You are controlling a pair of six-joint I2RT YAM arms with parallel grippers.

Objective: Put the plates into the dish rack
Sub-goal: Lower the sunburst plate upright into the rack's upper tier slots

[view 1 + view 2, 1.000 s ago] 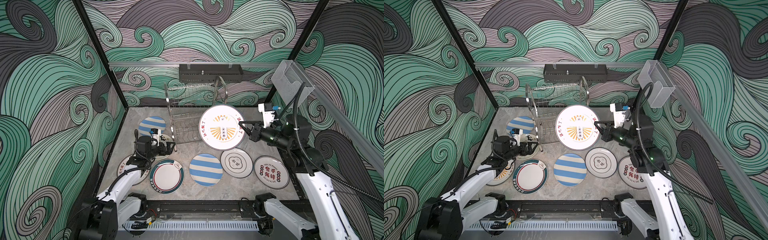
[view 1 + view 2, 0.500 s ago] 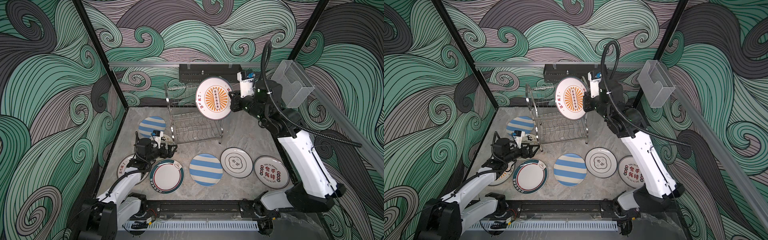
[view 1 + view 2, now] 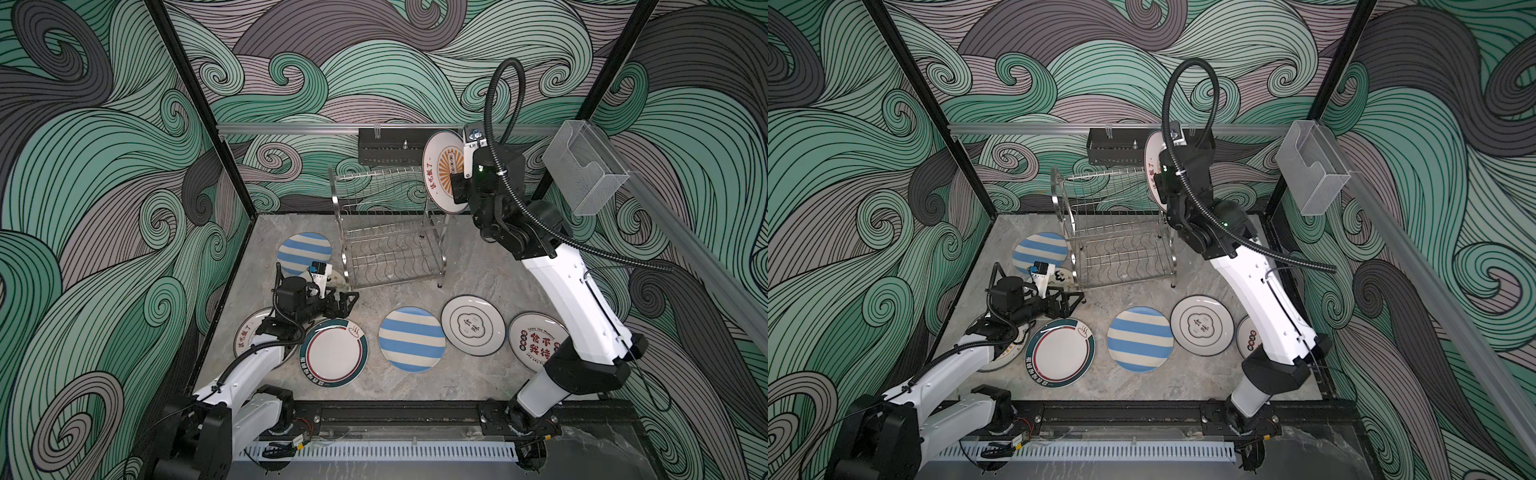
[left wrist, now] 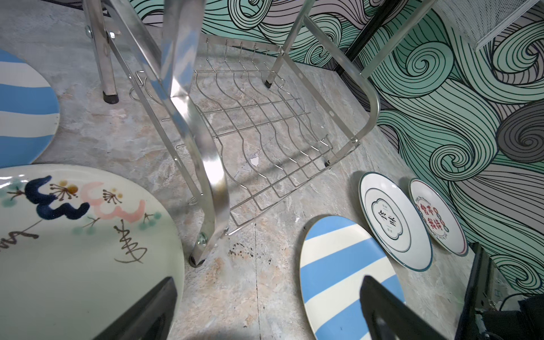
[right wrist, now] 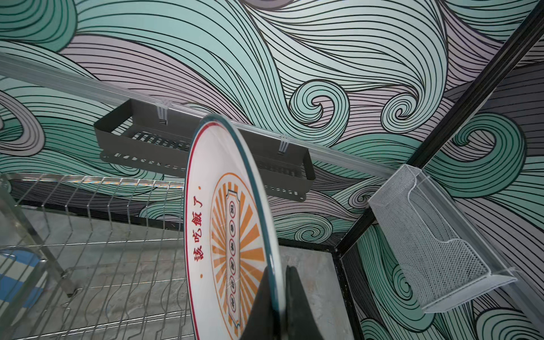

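Observation:
My right gripper [image 3: 456,188] [image 5: 278,272] is shut on the rim of the orange sunburst plate [image 3: 441,170] [image 5: 232,223]. It holds the plate upright on edge above the right end of the dish rack [image 3: 386,232] [image 5: 88,235], whose shelves hold nothing. My left gripper [image 3: 349,297] [image 4: 266,291] hovers open and empty, low by the rack's front left leg. Flat on the table lie two striped plates [image 3: 412,338] [image 3: 303,251], a teal-rimmed plate [image 3: 334,352], a cloud-emblem plate [image 3: 472,325], a red-character plate [image 3: 536,347] and a painted plate [image 4: 73,235].
A black perforated tray [image 3: 390,146] hangs on the back rail just behind the held plate. A white wire-mesh basket [image 3: 584,166] hangs on the right rail. Another plate [image 3: 249,334] lies partly under my left arm. Patterned walls close in three sides.
My right arm has lifted the sunburst plate from in front of the rack up and back, turning it on edge over the rack's right end. My left gripper has barely moved.

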